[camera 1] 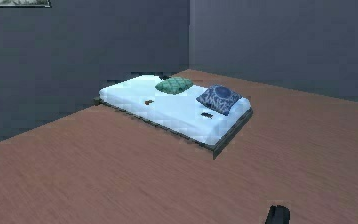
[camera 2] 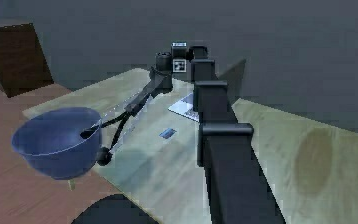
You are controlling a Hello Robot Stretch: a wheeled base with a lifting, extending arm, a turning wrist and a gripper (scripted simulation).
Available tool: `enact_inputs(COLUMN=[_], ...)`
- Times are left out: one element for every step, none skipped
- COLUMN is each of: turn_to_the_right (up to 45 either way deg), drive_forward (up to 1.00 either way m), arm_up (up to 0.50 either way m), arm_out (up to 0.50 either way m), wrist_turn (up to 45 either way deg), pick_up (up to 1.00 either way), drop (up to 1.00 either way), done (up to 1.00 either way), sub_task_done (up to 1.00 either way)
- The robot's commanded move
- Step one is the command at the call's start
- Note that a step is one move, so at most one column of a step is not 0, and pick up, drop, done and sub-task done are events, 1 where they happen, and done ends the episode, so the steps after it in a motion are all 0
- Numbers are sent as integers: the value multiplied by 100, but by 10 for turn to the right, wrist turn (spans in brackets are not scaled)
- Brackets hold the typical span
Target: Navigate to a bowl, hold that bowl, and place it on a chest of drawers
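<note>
Bowl (camera 2: 49, 148), blue, hangs held by the claw (camera 2: 97, 141) near the pale table (camera 2: 297, 150).

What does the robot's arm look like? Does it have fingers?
The arm is a thick, dark, square bar. Near its end sit two small white squares with black marks. The gripper has a dark body and two thin fingers.

Dark specks (camera 1: 150, 101) on the bed (camera 1: 177, 108) are too small to identify.
</note>
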Motion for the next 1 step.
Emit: enact_inputs(turn_to_the_right=[0], drive_forward=[0], arm_up=[0], arm_out=[-38], wrist_turn=[0], pick_up=[0], drop=[0], done=[0], sub_task_done=[0])
